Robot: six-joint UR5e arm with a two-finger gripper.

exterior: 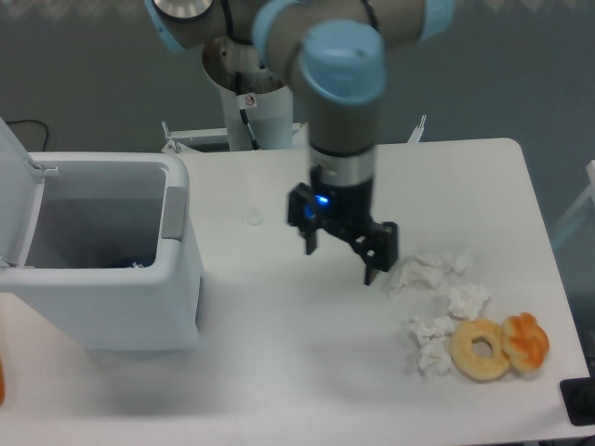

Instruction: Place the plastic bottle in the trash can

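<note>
The gripper hangs mid-table, fingers spread wide and holding nothing, tissues at its 4 o'clock, the bin at 9 o'clock; the bottle cannot be made out.

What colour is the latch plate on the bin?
Grey, on the white trash can's right side; the latch plate shows in the fixed camera.
</note>
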